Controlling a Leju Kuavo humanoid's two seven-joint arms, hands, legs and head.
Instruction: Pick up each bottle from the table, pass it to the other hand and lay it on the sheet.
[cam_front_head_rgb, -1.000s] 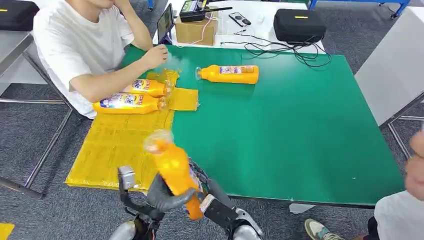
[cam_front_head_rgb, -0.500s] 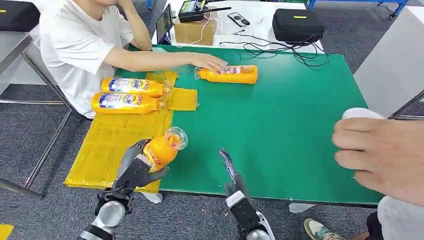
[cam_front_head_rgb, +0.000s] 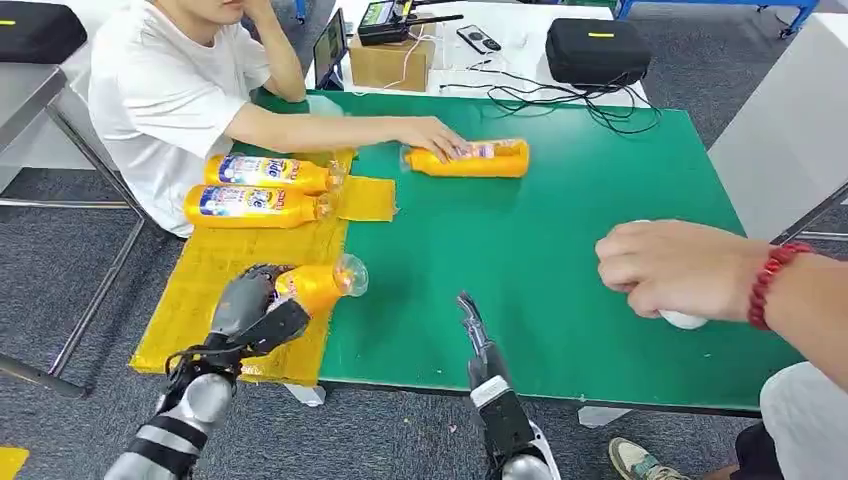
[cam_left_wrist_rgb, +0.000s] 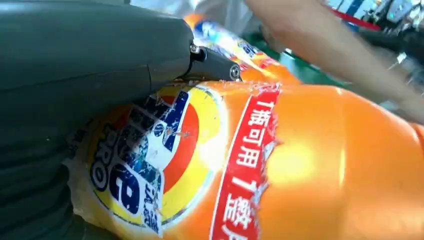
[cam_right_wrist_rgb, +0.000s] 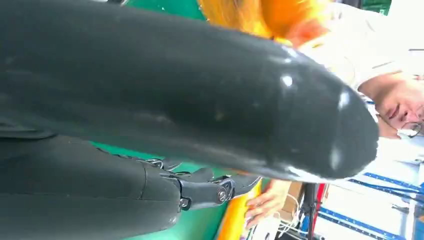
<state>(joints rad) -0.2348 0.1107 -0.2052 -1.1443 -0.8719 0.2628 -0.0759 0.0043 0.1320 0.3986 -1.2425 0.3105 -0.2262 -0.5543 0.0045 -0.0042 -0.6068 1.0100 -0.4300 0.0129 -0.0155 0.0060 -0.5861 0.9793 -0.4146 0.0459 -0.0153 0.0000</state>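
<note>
While my left hand (cam_front_head_rgb: 250, 310) grips the glossy orange bottle (cam_front_head_rgb: 318, 285) over the crinkled yellow sheet (cam_front_head_rgb: 235, 285), its clear cap points toward the smooth green table (cam_front_head_rgb: 560, 260). My right hand (cam_front_head_rgb: 472, 335) holds nothing, dark fingers extended straight above the table edge.

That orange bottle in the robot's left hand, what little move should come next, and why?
Probably lower it a little and let go. The left hand grips the orange bottle lying on its side over the near part of the yellow sheet, where two bottles already lie. The right hand holds nothing, so the pass looks done.
</note>
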